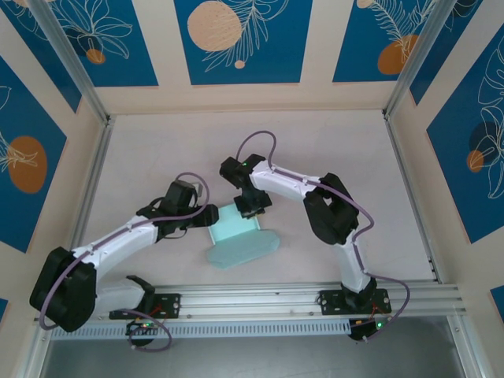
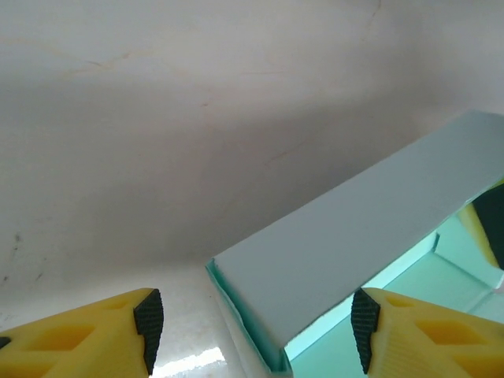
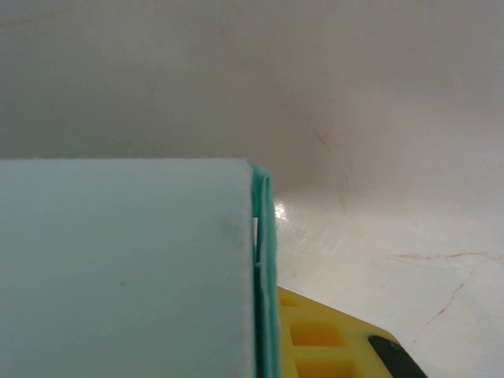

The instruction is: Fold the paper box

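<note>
No readable text, labels, brands or numbers. Wall panels carry just leaf-and-circle art. Paper box is plain, unprinted.

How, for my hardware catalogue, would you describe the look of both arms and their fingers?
The left arm and right arm have white link shells, black joint housings and lilac cables looping alongside. The fingers are yellow moulded plastic with hollow cut-outs and ribbed black pads.

Pale blue box, partly folded. One doubled wall stands upright, pinched in the right gripper. Its corner sits between the spread fingers of the left gripper, untouched. A flat flap lies beside both.
</note>
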